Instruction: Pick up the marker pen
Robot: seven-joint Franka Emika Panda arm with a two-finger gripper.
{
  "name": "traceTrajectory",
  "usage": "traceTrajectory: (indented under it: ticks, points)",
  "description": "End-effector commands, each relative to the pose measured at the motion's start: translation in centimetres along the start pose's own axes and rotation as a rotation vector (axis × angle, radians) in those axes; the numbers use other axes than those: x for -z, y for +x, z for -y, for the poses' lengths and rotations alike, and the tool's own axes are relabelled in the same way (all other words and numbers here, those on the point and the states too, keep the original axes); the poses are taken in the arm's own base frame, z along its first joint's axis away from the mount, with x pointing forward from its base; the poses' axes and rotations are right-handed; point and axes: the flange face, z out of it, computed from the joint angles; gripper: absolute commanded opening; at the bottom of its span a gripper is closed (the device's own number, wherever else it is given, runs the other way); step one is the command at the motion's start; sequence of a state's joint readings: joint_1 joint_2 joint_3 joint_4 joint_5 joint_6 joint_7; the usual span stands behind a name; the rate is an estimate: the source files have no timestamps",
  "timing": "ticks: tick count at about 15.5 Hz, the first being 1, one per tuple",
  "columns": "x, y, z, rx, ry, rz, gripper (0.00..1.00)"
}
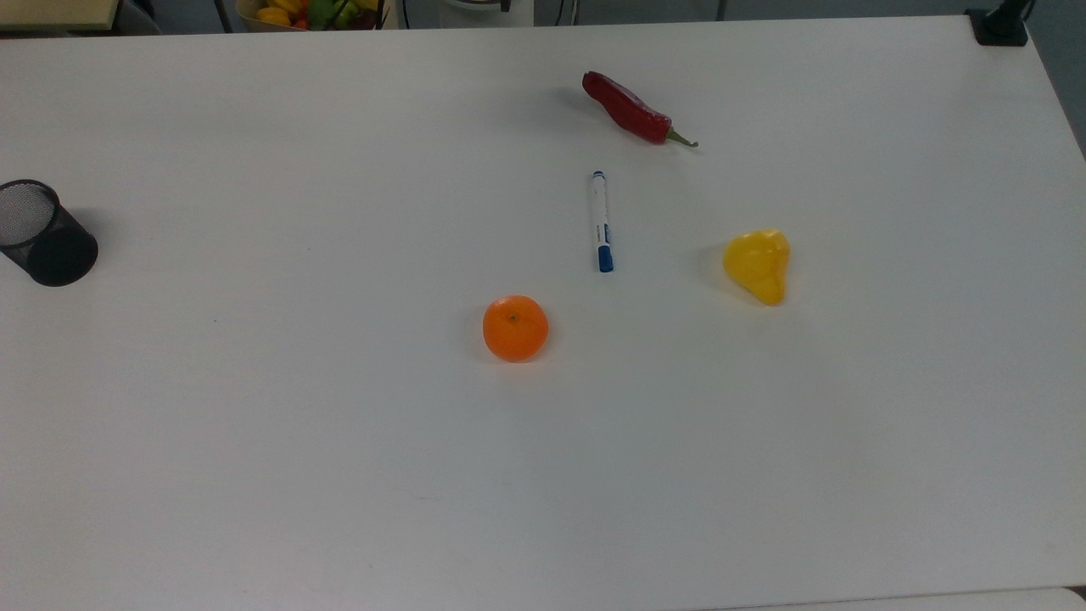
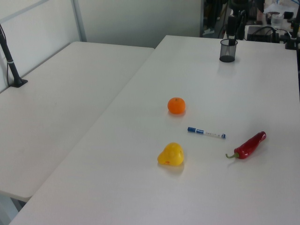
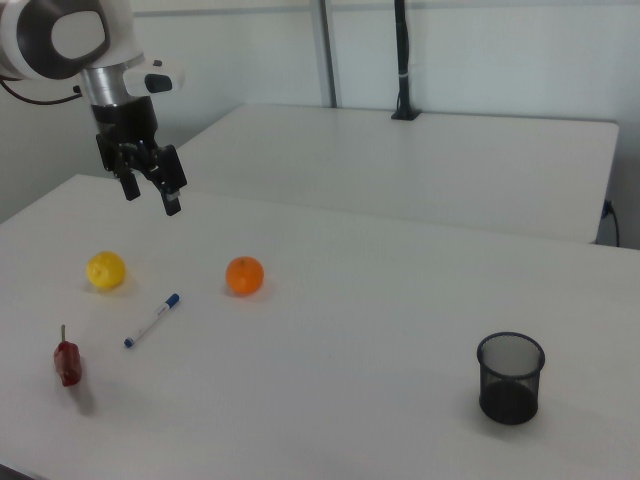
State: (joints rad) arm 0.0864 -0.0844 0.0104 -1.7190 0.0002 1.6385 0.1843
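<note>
Tool raised high above the table, fingers spread, holding nothing. Marker pen flat on the table, well below the tool and slightly toward the right view's near edge; untouched, not yet taken. Orange below and to the right view's right of the tool; yellow fruit below, toward the right view's left; red chilli farther down past the pen. Mesh cup far off from the tool, toward the right view's right.

Risks, as judged: long descent ahead, so small lateral error could land a finger on the barrel and roll it away; round slim barrel likely to slip or spin if pinched off-centre; fingers not set across the barrel could push instead of clamp.

Hard to make out: print on the pen; chilli foreshortened in the right view; arm cut off at that frame's top-left corner.
</note>
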Motion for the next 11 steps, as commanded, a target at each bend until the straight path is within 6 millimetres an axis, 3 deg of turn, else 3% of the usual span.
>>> traceTrajectory:
  ticks: [1, 4, 6, 11]
  points:
    - [-0.4, 1.0, 0.0, 0.107, 0.022, -0.040, 1.00]
    - [-0.4, 2.4, -1.4, 0.237, 0.026, -0.080, 1.00]
    - [0.4, 2.7, -1.7, 0.221, 0.066, -0.096, 1.00]
    - [0.0, 3.0, -1.8, 0.217, 0.070, -0.090, 1.00]
